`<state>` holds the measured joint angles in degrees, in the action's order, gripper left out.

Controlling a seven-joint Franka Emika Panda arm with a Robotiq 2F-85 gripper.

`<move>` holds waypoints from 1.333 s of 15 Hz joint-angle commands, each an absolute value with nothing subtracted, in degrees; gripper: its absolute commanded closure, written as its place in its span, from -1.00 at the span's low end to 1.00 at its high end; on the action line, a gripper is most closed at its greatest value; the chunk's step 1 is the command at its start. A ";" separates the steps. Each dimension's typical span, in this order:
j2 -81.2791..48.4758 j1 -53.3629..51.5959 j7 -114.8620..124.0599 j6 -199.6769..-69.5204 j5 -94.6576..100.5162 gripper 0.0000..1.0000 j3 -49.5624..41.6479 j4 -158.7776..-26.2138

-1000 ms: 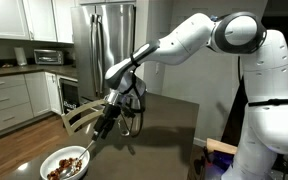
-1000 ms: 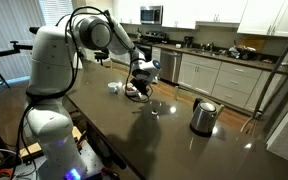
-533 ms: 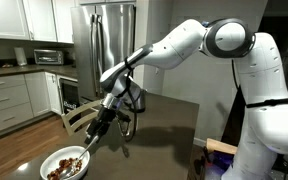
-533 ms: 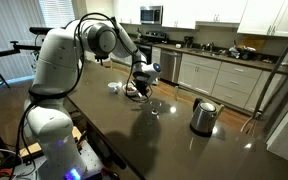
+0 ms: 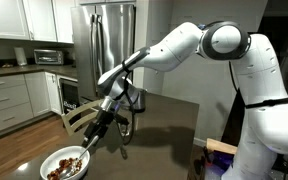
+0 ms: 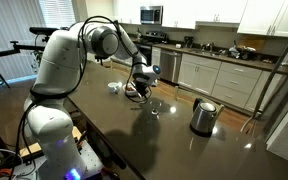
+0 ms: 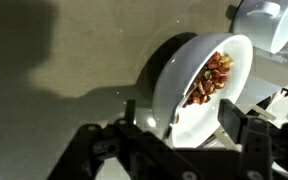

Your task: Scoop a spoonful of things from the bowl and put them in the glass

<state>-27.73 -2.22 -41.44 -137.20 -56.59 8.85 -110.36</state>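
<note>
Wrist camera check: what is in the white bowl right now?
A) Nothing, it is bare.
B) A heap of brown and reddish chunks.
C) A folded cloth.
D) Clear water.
B: the wrist view shows brown and reddish chunks heaped inside the bowl.

Field note: my white, jointed robot arm [image 5: 179, 45] reaches forward and down, wrist pitched steeply. Black end effector [image 5: 100, 128] points downward. In the wrist view its fingers [image 7: 232, 118] stand wide apart.

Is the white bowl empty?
No, in the wrist view the bowl holds a heap of brown and reddish pieces.
</note>
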 commanded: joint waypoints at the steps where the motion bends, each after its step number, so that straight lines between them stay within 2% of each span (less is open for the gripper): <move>1: -28.76 -1.35 -43.75 -139.09 -59.01 -0.64 10.09 -109.57; 3: -28.87 -1.37 -43.49 -139.50 -59.13 -0.60 10.16 -109.63; 4: -28.90 -1.41 -43.22 -139.63 -59.07 -0.46 10.14 -109.67; 5: -28.90 -1.47 -42.97 -139.67 -58.88 -0.43 10.07 -109.73; 6: -28.80 -1.50 -42.57 -139.47 -58.51 -0.25 9.92 -109.77; 7: -28.69 -1.49 -42.22 -139.28 -58.21 0.05 9.75 -109.77; 8: -28.54 -1.56 -41.87 -139.28 -58.01 0.12 9.63 -109.86; 11: -28.19 -1.76 -41.39 -139.60 -57.69 0.19 9.37 -110.13; 12: -28.08 -1.83 -41.19 -139.71 -57.56 0.06 9.29 -110.22; 14: -27.82 -1.93 -40.84 -140.01 -57.34 0.01 9.19 -110.41; 18: -27.28 -2.05 -40.04 -140.42 -56.85 0.29 9.10 -110.71; 19: -27.12 -2.06 -39.88 -140.29 -56.80 0.15 9.08 -110.75; 20: -27.00 -2.08 -39.71 -140.26 -56.77 0.13 9.06 -110.82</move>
